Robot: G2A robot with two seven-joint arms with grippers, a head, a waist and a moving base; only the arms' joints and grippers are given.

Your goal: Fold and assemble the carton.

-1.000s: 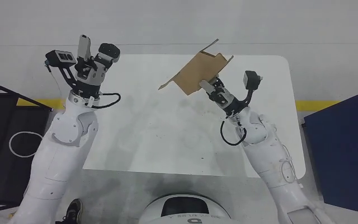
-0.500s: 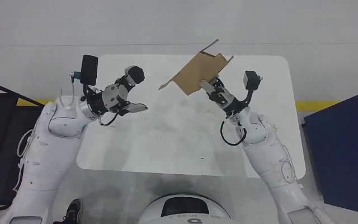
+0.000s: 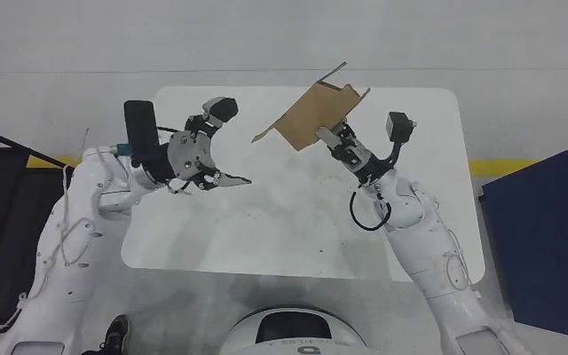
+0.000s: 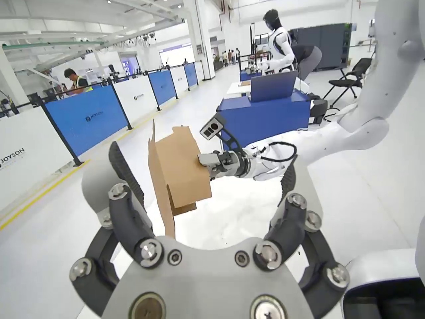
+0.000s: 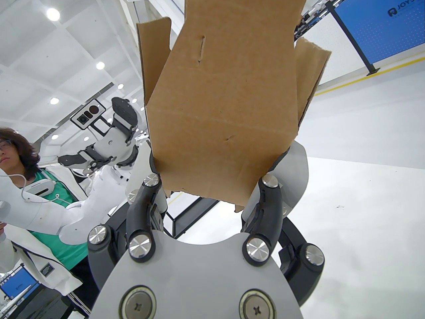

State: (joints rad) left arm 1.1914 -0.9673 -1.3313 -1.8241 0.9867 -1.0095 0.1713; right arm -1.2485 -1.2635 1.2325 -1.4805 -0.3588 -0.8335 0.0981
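Note:
A brown cardboard carton (image 3: 315,114), open with loose flaps, is held up above the far side of the white table (image 3: 266,222). My right gripper (image 3: 330,140) is shut on its lower edge; the right wrist view shows the carton (image 5: 229,94) pinched between the two fingers (image 5: 269,200). My left gripper (image 3: 222,146) hangs open over the table's left part, pointing toward the carton from a short way off. From the left wrist view, the carton (image 4: 179,167) stands between the spread fingers (image 4: 124,170), farther away, with the right gripper (image 4: 207,164) gripping it.
The table's far edge lies just behind the carton. A dark frame (image 3: 13,231) stands at the left of the table and a blue panel (image 3: 532,240) at the right. Bare tabletop lies between the two arms.
My left arm has swung from the table's far left corner inward and toward the carton, turning its open gripper to face it. The right arm and carton have stayed still.

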